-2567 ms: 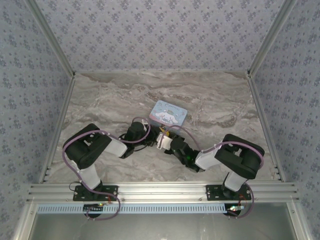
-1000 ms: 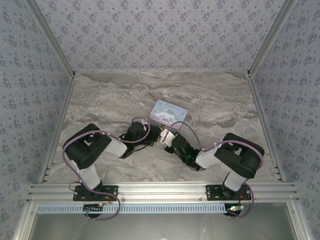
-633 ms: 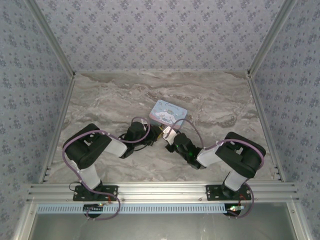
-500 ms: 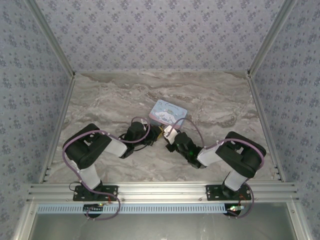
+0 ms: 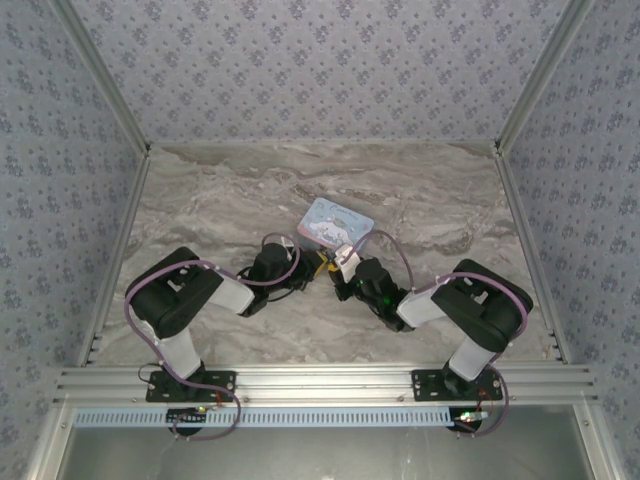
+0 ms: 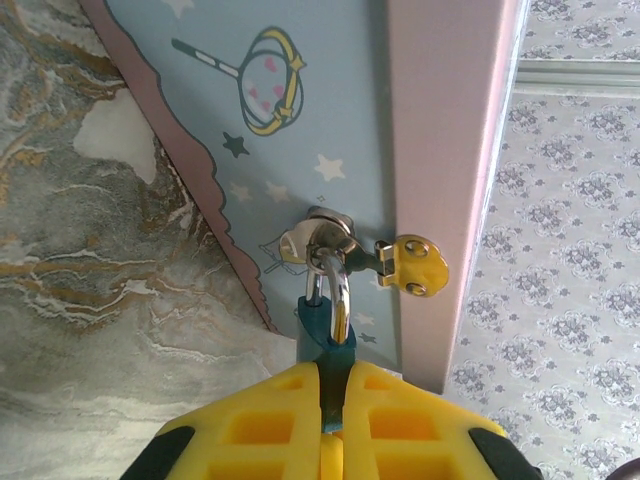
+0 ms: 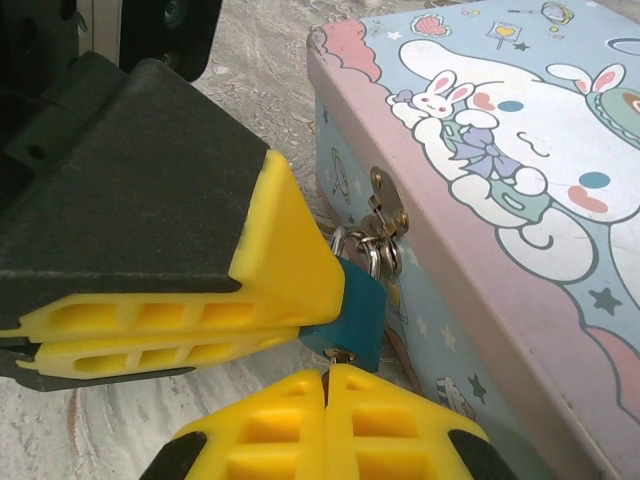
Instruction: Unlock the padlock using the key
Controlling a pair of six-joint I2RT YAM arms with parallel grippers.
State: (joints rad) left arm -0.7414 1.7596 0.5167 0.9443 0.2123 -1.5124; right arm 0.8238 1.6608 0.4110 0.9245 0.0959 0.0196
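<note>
- Padlock (image 7: 355, 305): small blue block, thin steel shackle (image 6: 340, 290) hooked through the pastel tin's (image 7: 520, 250) metal hasp (image 7: 385, 215).
- Left gripper (image 6: 325, 378): ribbed yellow fingers (image 6: 260, 420) clamped on its body.
- Right gripper (image 7: 325, 385): jaws pressed together on the key (image 7: 340, 355) stub beneath it.

Robot test booth, lab-style: marble-look tabletop (image 5: 220, 200) boxed in by floral-papered panels (image 5: 320, 70), aluminium struts (image 5: 100, 75) at the corners, extrusion rail (image 5: 320, 378) along the near edge, left arm (image 5: 175, 295) and right arm (image 5: 485, 305) bolted on, purple cables (image 5: 128, 312) looped over.
</note>
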